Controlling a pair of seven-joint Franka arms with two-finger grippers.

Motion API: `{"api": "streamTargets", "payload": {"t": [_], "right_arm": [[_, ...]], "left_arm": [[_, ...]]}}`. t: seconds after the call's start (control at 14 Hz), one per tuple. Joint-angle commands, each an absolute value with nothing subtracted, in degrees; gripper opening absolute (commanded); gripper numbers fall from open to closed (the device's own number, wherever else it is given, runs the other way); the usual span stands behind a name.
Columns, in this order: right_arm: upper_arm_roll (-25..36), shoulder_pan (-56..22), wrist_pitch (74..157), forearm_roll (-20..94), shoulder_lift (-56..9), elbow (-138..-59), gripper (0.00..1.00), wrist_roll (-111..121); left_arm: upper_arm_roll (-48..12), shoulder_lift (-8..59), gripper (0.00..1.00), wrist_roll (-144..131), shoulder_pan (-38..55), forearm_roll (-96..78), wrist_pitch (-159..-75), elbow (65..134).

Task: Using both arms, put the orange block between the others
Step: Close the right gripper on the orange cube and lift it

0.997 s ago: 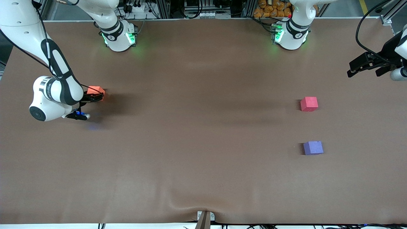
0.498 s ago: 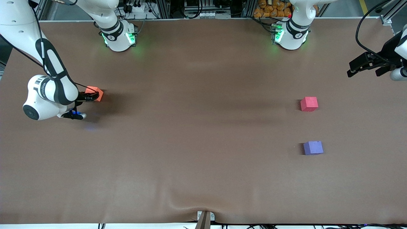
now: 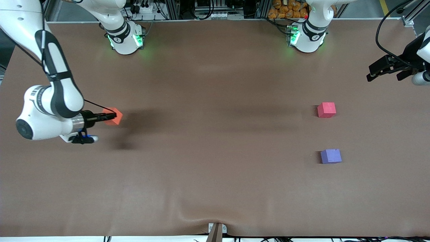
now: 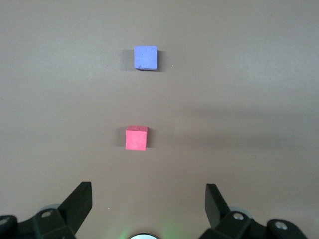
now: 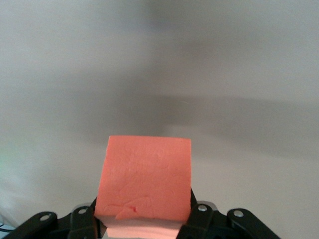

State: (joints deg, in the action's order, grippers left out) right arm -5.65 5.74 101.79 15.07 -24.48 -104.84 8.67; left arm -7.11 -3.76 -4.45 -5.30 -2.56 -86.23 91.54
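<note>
in the front view we have the right gripper [image 3: 112,116] up over the right arm's end of the table [image 3: 215,188], fingers clenched on the orange block [image 3: 113,116] — the cube is carried off the surface, with its shadow cast on the cloth below and a little toward the middle. well apart from it, toward the left arm's end, sit the two others: the red-pink cube [image 3: 326,110] and the purple-blue cube [image 3: 331,156], the purple-blue one nearer to the front camera, both flat on the table with a bare gap between them. the left gripper [image 3: 386,69] waits in the air over the table's edge at the left arm's end, its fingers spread wide and holding nothing.

over to the left wrist view — we see both of the left gripper's fingers [image 4: 79,201] standing far apart with only bare table between them. out ahead lie the red-pink cube [image 4: 136,138] and the purple-blue cube [image 4: 145,58], in line with each other and apart.

and the right wrist view: the orange block [image 5: 144,180] fills the space between the right gripper's fingers [image 5: 199,216], pinched on two sides, its broad face turned to the camera, with plain table underneath.
</note>
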Motion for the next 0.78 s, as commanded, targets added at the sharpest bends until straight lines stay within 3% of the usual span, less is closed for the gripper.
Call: {"api": "streamTargets", "payload": {"t": [0.0, 0.21, 0.43, 0.71], "right_arm": [[-5.4, 2.0, 101.6, 18.5, -28.1, -98.6, 0.13, 9.1], [-5.3, -2.9, 103.4, 25.7, -32.8, -93.4, 0.12, 9.0], [-5.4, -7.0, 111.5, 28.2, -35.7, -92.7, 0.12, 3.5], [-5.3, -14.9, 113.2, 29.6, -37.4, -89.3, 0.13, -11.9]], "left_arm": [[-7.4, -3.3, 1.0, -3.3, -5.7, -2.2, -85.2, 90.5], [-7.4, -3.2, 1.0, -3.3, -5.7, -2.2, -85.2, 90.5], [-7.4, -3.0, 1.0, -3.3, -5.7, -2.2, -85.2, 90.5], [-7.4, -2.9, 1.0, -3.4, -5.5, -2.2, -85.3, 90.3]]}}
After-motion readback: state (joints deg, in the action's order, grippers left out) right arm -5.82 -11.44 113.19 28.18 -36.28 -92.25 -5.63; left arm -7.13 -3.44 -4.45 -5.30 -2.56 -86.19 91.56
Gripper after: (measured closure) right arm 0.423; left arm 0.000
